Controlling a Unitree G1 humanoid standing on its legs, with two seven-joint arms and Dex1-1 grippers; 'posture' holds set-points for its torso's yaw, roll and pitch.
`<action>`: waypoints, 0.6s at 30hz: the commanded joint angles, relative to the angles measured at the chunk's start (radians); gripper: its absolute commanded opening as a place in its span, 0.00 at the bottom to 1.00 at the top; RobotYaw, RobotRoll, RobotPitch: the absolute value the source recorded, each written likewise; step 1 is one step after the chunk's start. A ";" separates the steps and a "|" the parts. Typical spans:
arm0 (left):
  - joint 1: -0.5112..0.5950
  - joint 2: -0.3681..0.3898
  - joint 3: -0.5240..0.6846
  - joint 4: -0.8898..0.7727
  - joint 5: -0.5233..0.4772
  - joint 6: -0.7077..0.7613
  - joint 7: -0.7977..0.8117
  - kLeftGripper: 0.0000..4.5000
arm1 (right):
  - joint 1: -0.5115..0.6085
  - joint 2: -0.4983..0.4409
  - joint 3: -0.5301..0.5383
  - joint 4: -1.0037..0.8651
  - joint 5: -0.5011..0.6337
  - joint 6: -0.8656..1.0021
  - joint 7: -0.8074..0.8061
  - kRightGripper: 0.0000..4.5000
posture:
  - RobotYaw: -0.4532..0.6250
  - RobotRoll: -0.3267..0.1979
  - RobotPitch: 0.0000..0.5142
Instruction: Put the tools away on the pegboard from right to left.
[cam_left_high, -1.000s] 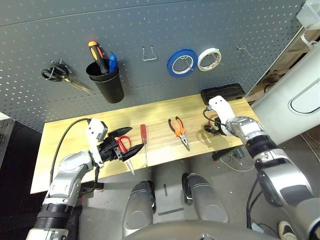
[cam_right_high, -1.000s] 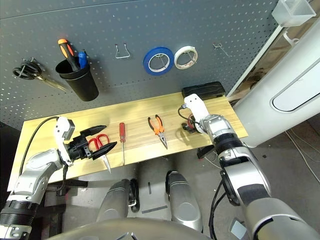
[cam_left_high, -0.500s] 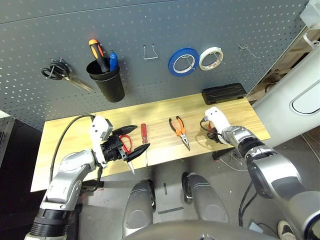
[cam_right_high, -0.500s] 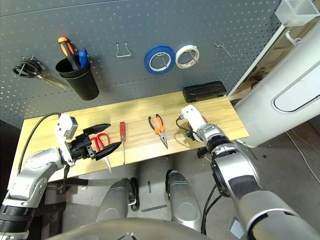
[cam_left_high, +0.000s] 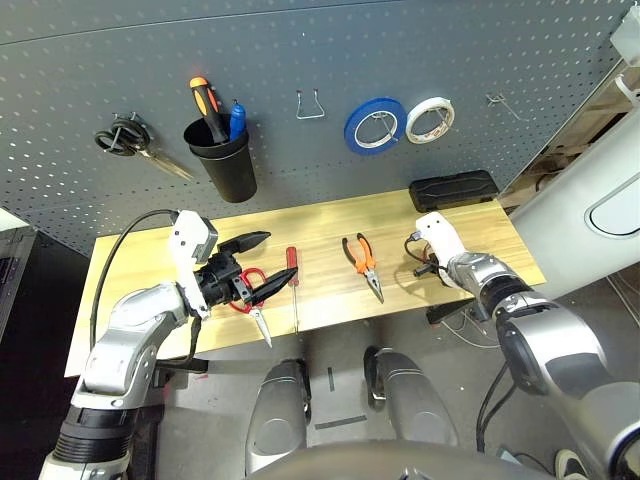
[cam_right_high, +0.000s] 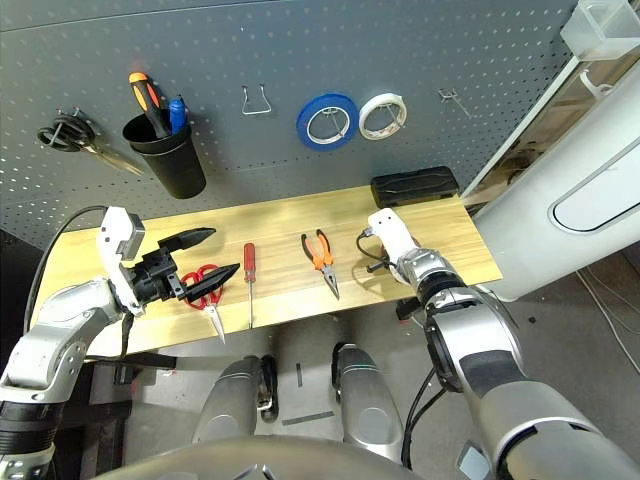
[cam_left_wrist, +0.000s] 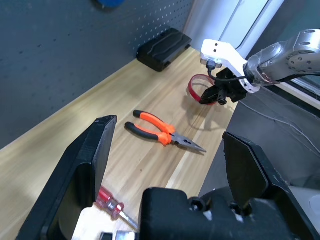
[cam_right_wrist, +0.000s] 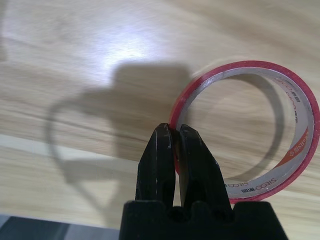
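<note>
Four tools wait on the pale wooden tabletop (cam_left_high: 320, 225); first in line, at the 3 o'clock end, is the thin red tape ring (cam_right_wrist: 245, 130), now pinched through its wall by the right tool (cam_right_wrist: 176, 137), one black finger inside the loop and one outside, clamped tight. A second ago that tool was spread wide; it has since snapped shut on the ring. Toward 9 o'clock from it lie the orange-handled pliers (cam_left_high: 360, 262), then the slim red-handled screwdriver (cam_left_high: 292, 270), then the red-handled scissors (cam_left_high: 245, 295), which sit beneath the left tool (cam_left_high: 262, 262). The left tool hangs wide apart, holding nothing, and has lifted a little off the scissors since the earlier frame.

Above, at 12 o'clock, the large dark grey perforated pegboard (cam_left_high: 300, 40) carries a blue tape roll (cam_left_high: 375, 124), a white tape roll (cam_left_high: 430, 119), a bare metal hook (cam_left_high: 498, 101) at its 3 o'clock end, a wire hook (cam_left_high: 310, 104) and a black cup (cam_left_high: 226, 165).

Done well, the step likely means lifting the ring straight up without letting it swing in the thin pinch, keeping its opening facing the board, and threading it over the bare hook before letting go.
</note>
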 joint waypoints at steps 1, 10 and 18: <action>-0.002 -0.012 0.017 -0.011 -0.041 0.008 0.000 1.00 | 0.045 -0.034 -0.005 -0.119 0.005 0.034 0.033 0.00 | 0.43 0.62 0.16; -0.051 0.007 0.099 -0.060 -0.123 0.047 0.024 1.00 | 0.343 -0.186 -0.042 -0.973 0.051 0.374 0.118 0.00 | 0.41 0.62 0.14; -0.112 0.055 0.128 -0.031 -0.160 0.043 -0.034 1.00 | 0.404 -0.265 -0.090 -1.303 0.085 0.504 0.130 0.00 | 0.38 0.62 0.13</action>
